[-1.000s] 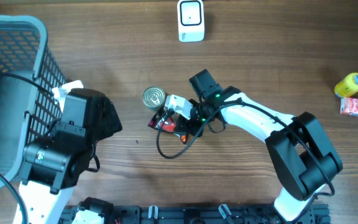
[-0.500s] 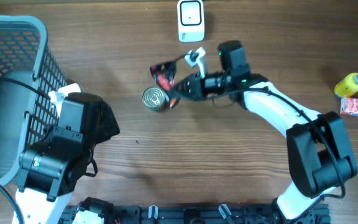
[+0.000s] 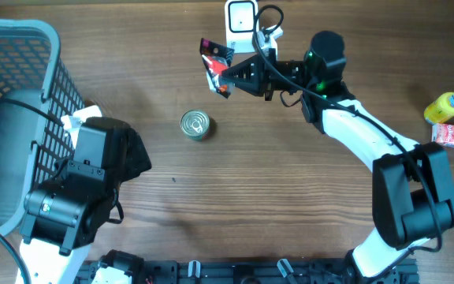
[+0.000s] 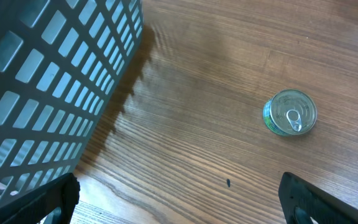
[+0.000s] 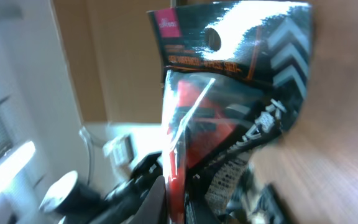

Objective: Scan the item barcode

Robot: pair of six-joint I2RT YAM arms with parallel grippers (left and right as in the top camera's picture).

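Overhead, the right tool [image 3: 228, 76] is clamped shut on a black-and-red packet [image 3: 214, 60]. It holds the packet in the air just beside the white scanner [image 3: 242, 24], on the side of the scanner that faces the basket [image 3: 22, 47]. The right arm [image 3: 353, 138] reaches long across the surface [image 3: 290, 225], forearm angled toward the scanner, wrist rolled so the packet juts out of the grip toward the basket.

From the right wrist view the packet's printed face and hanger hole show, blurred; no barcode can be made out.

To do this step well, I judge the packet should come squarely before the scanner's reading face rather than beside it. The barcode side should be turned flat toward the scanner and held quiet. The wrapper looks glossy and limp, so glare or a curl could spoil the read.

The left tool [image 4: 179, 208] stands wide open, holding nothing, well apart from the scanner. A can [image 3: 195, 125] sits on the surface nearer the robot than the scanner.
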